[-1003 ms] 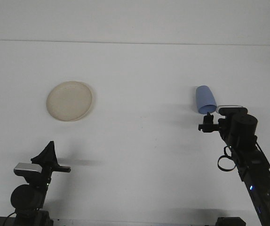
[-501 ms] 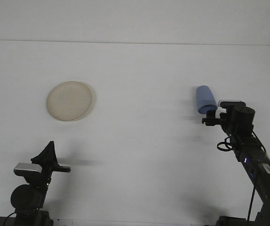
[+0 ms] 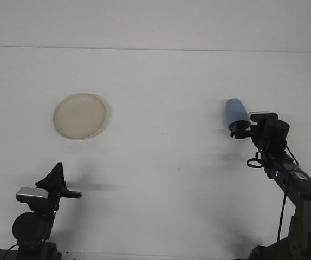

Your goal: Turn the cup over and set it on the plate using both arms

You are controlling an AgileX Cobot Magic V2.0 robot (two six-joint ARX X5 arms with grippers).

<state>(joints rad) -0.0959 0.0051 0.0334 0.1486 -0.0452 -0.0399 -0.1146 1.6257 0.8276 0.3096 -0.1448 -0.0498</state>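
The small blue plastic cup (image 3: 235, 114) was clamped at its lower end by the right gripper (image 3: 240, 130), well right of the round beige plate (image 3: 80, 116) on the white tabletop (image 3: 161, 179). So shallow a grip could let it slip during flipping. The left gripper was closed and empty.

Matt blue plastic cup (image 3: 236, 112), smooth cream plate (image 3: 80, 116) (slightly glossy), matt white table (image 3: 161, 173)
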